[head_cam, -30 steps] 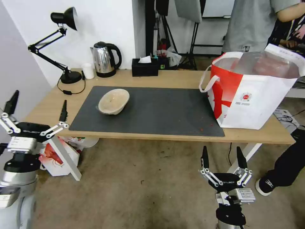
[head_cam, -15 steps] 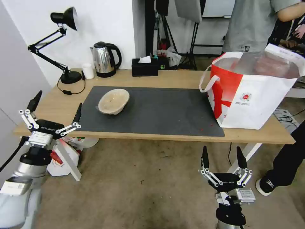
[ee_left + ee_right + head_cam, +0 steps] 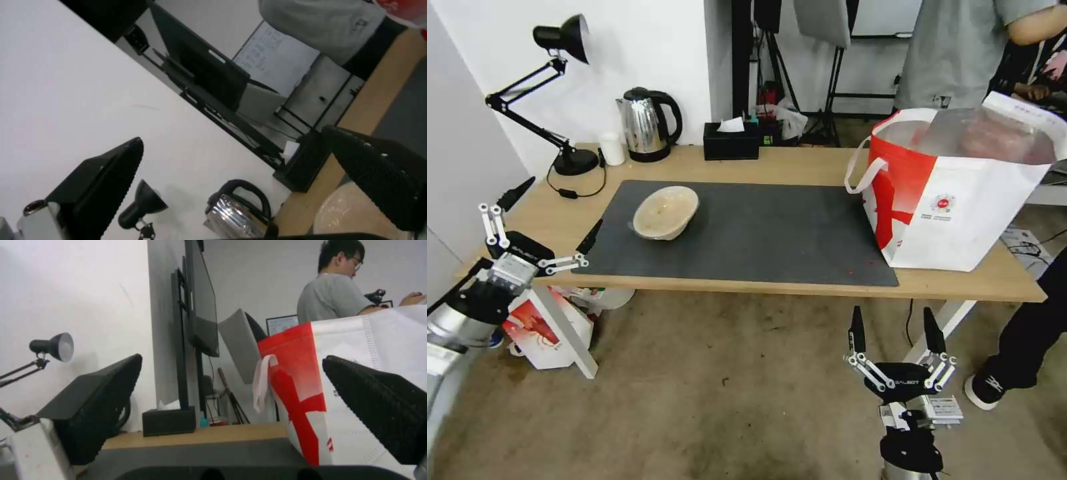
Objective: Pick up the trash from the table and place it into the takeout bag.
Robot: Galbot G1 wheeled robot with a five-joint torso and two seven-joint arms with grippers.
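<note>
One piece of trash, a shallow beige bowl (image 3: 666,211), lies tilted on the dark grey mat (image 3: 747,240) toward the left of the table (image 3: 787,163). It also peeks into the left wrist view as the beige bowl (image 3: 356,213). My left gripper (image 3: 563,203) hangs open over the table's front left corner, left of the bowl and apart from it, with nothing between its fingers. The takeout bag (image 3: 960,200) stands open on the right end. Below the front edge, my right gripper (image 3: 892,320) is open and empty, facing the takeout bag (image 3: 356,380).
Along the back edge stand a black desk lamp (image 3: 564,93), a small white cup (image 3: 612,148), a steel kettle (image 3: 646,125) and a black tissue box (image 3: 732,141). A red-and-white box (image 3: 540,337) sits on the floor under the left end. A person (image 3: 960,53) stands behind the bag.
My left gripper has risen from below the table's left end and tilted in over its front left corner, nearer the bowl. The right arm has not moved.
</note>
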